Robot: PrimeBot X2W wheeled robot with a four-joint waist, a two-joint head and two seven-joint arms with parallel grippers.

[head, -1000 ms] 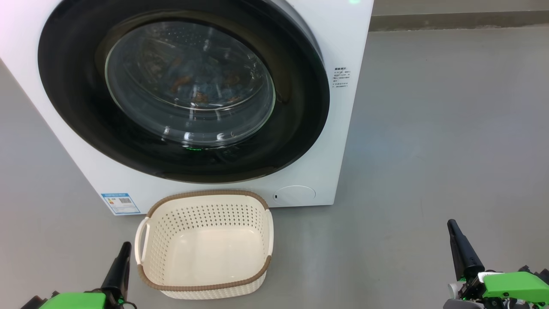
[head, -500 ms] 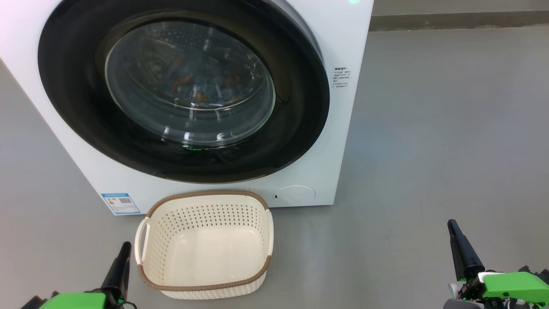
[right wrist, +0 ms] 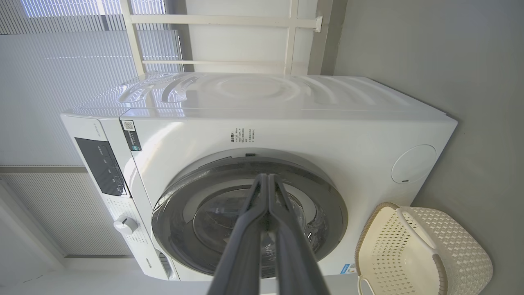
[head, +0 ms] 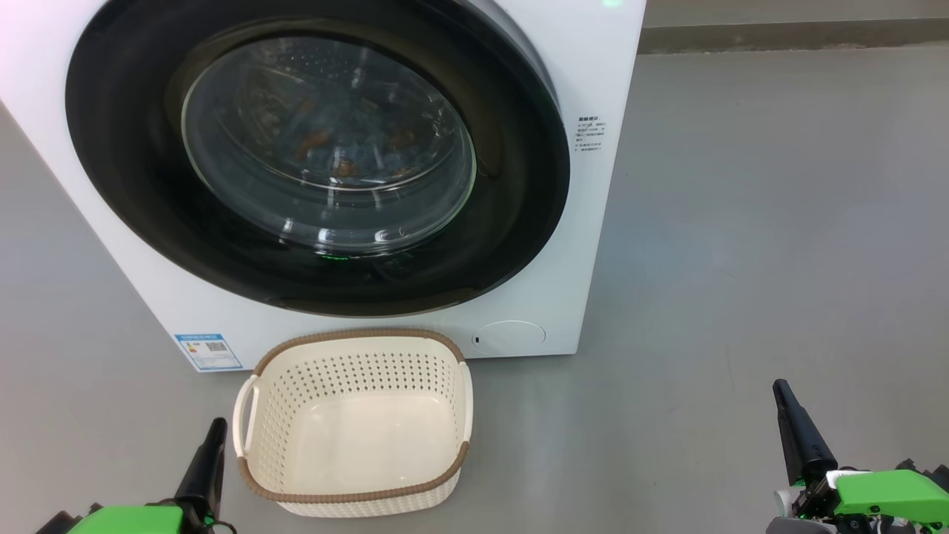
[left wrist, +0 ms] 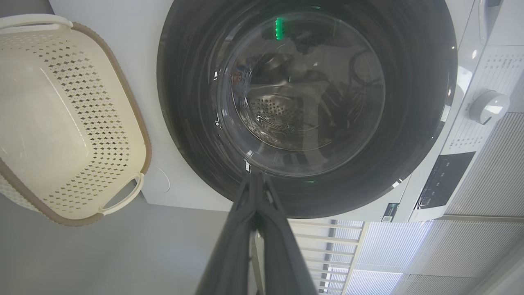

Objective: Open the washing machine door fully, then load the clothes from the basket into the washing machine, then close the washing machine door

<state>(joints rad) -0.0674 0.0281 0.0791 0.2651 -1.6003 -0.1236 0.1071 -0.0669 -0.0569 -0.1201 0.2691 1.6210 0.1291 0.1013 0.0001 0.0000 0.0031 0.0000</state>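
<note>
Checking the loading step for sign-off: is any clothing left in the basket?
No, the basket is empty down to its bare cream floor in the head view.

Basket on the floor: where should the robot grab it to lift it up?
Probably by the cream loop handle on the left side of the basket, coming in from the left. The handle stands off the side with a gap for a finger, and the left gripper, which is shut, sits right beside it.

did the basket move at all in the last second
No. In the head view the basket sits exactly where it was, its rear rim between the blue energy label and the round cap on the washing machine.
</note>
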